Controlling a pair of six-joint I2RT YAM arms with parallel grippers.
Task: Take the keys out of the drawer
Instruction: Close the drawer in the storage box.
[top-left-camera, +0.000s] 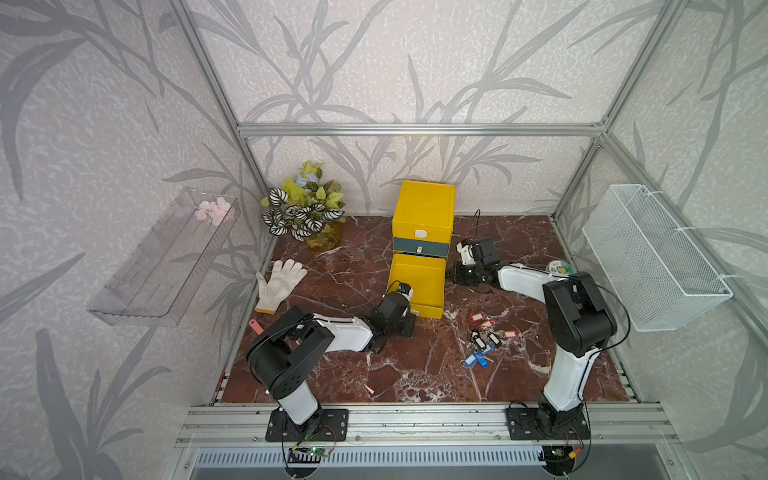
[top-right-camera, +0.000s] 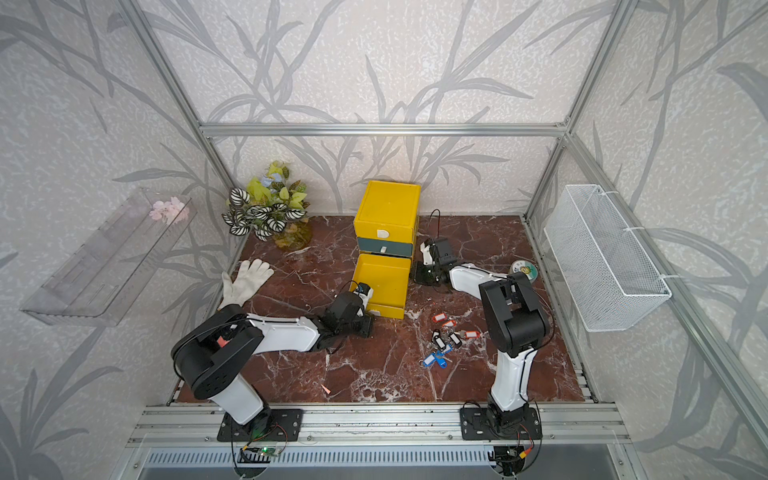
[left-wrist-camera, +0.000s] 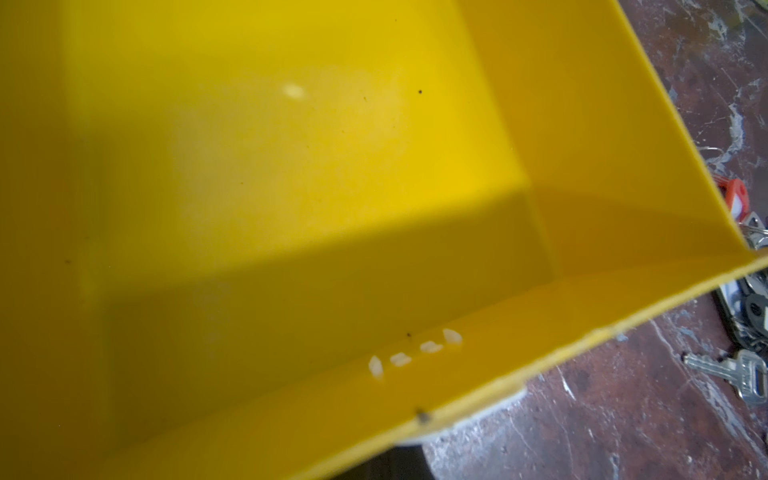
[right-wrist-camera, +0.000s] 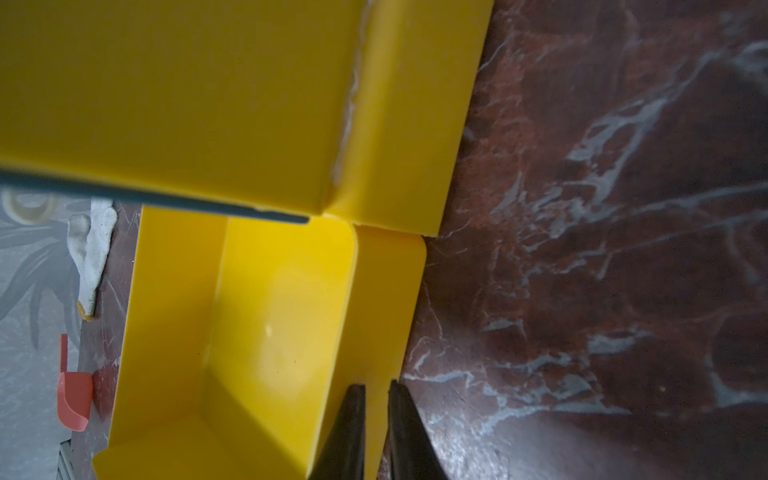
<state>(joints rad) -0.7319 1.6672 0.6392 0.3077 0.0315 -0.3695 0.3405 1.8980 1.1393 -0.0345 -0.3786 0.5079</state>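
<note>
On the marble table (top-left-camera: 353, 365), just beyond the front right corner of the pulled-out yellow drawer (top-left-camera: 417, 276), the keys (top-left-camera: 484, 338) lie in a loose heap. They are out of the drawer, and both top views show them. Their tags (top-left-camera: 477, 318) are red-orange, black and blue with white windows (any writing there is too small to read). The print on the round disc (top-left-camera: 560, 268) by the right edge is just as unreadable. A silver key (left-wrist-camera: 723, 370) shows in the left wrist view beside the drawer's front rim. On the inner face of the drawer's front wall a few white marks show.

The left gripper (top-left-camera: 409, 316) sits at the drawer's front left corner with its fingers hidden under the wrist and its jaws closed. The right gripper (right-wrist-camera: 377, 388) hangs by the drawer's right wall near the cabinet (top-left-camera: 424, 203). Its jaws stand a narrow slit apart over the wall's outer face, holding nothing.

Open marble runs between the two arm bases, with one pink scrap (top-left-camera: 369, 389) on it. A white glove (top-left-camera: 278, 282) lies against the left edge.
</note>
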